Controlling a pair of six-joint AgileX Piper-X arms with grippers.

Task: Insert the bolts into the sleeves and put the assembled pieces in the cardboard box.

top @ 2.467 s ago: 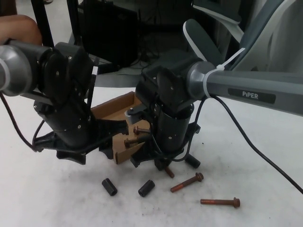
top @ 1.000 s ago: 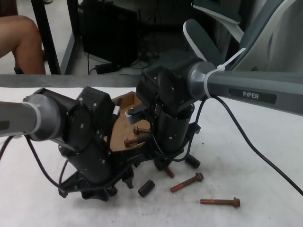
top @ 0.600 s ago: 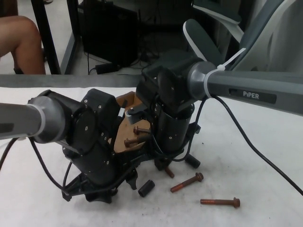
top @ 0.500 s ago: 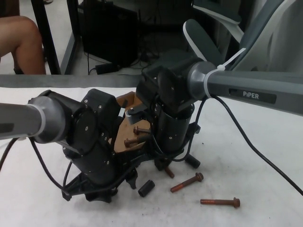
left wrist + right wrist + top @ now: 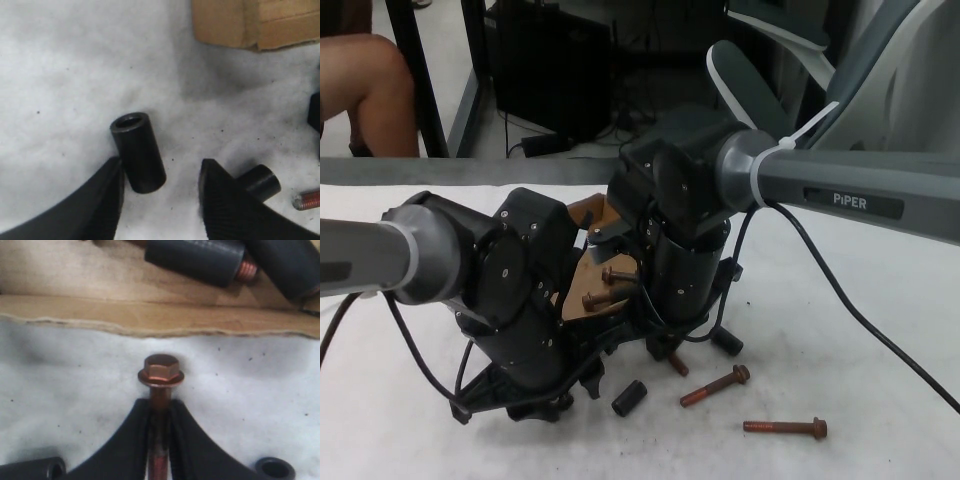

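Left fingers (image 5: 95, 210) straddle sleeve (image 5: 138, 152), right fingers (image 5: 127, 445) grip bolt (image 5: 161, 372)

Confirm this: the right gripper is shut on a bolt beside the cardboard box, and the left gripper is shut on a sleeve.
Wrong on the left gripper: the left wrist view shows it open, with a sleeve lying between its fingers. The right gripper is shut on a bolt beside the cardboard box, as stated.

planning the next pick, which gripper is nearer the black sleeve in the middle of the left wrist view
Left. The left gripper has its open fingers on either side of the sleeve. The right gripper is farther off beside the cardboard box, shut on a bolt.
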